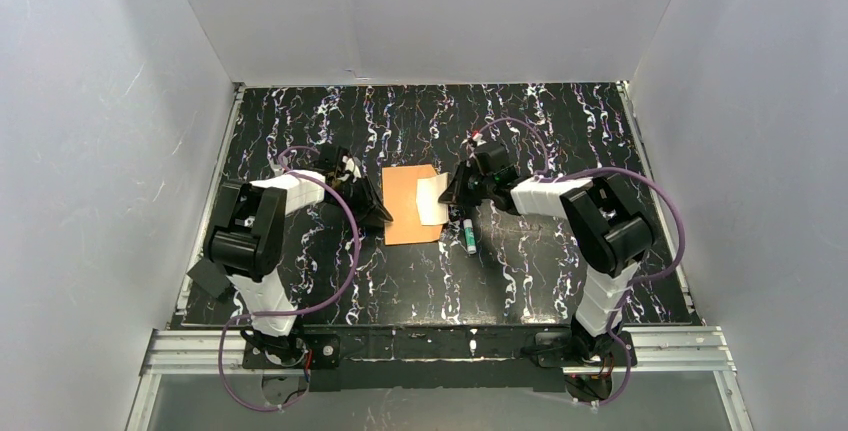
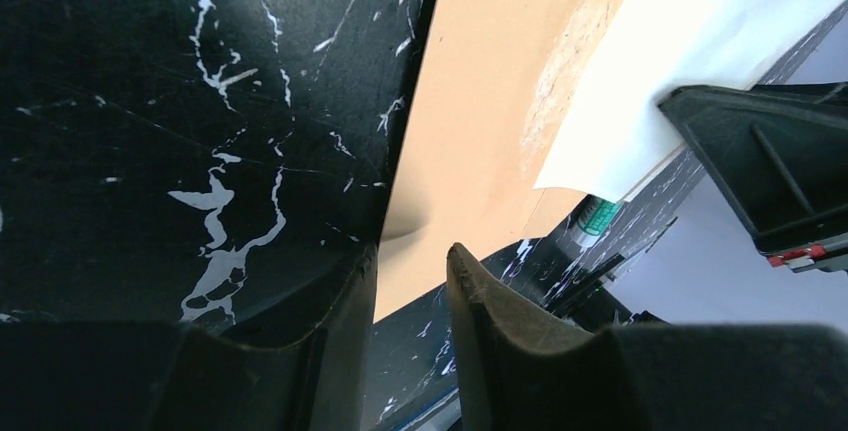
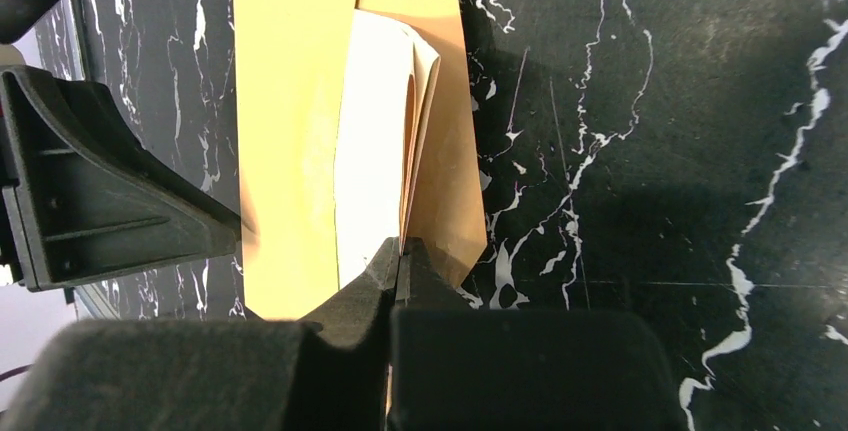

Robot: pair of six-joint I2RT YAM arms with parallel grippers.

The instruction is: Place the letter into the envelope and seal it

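The orange envelope [image 1: 403, 209] lies flat mid-table; it also shows in the left wrist view [image 2: 480, 101] and the right wrist view [image 3: 290, 101]. The folded white letter sticks out at its right end, over the open flap. My right gripper [image 1: 452, 194] is shut on the letter's edge [image 3: 402, 251]. My left gripper [image 1: 377, 213] is open at the envelope's left edge, and the edge shows in the narrow gap between its fingers [image 2: 410, 263]. The letter also shows in both wrist views.
A small green-and-white tube [image 1: 469, 237] lies just right of the envelope, below the right gripper; it also shows in the left wrist view [image 2: 598, 216]. White walls enclose the black marbled table [image 1: 560, 271] on three sides.
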